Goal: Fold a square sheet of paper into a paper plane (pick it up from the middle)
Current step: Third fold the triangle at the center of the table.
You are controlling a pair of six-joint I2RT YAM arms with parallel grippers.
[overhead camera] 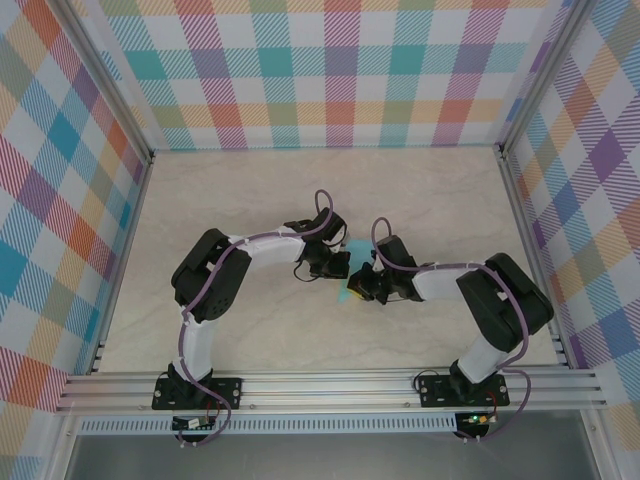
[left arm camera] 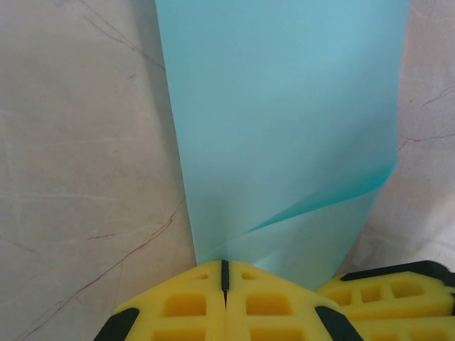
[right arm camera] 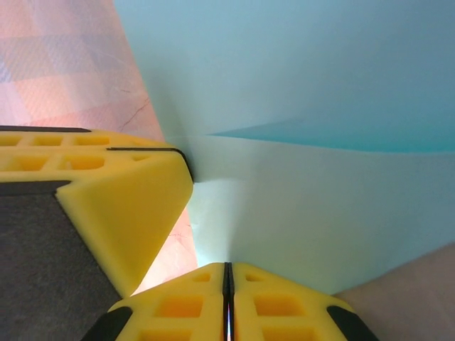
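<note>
The light turquoise sheet of paper (left arm camera: 284,128) is held just above the table between both arms, with a diagonal fold line across it. A small part of the paper (overhead camera: 352,278) shows in the top view. My left gripper (left arm camera: 225,273) is shut on its left edge. My right gripper (right arm camera: 228,273) is slightly open at the same paper (right arm camera: 320,192), right beside the left gripper's yellow fingers (right arm camera: 121,206). In the top view the left gripper (overhead camera: 338,268) and right gripper (overhead camera: 362,287) meet mid-table. These close views do not show whether the folded paper has a plane's shape.
The pale marble tabletop (overhead camera: 250,200) lies under the paper. Checked walls (overhead camera: 330,70) with aluminium posts close the back and both sides. The arm bases stand on the rail (overhead camera: 330,385) at the near edge.
</note>
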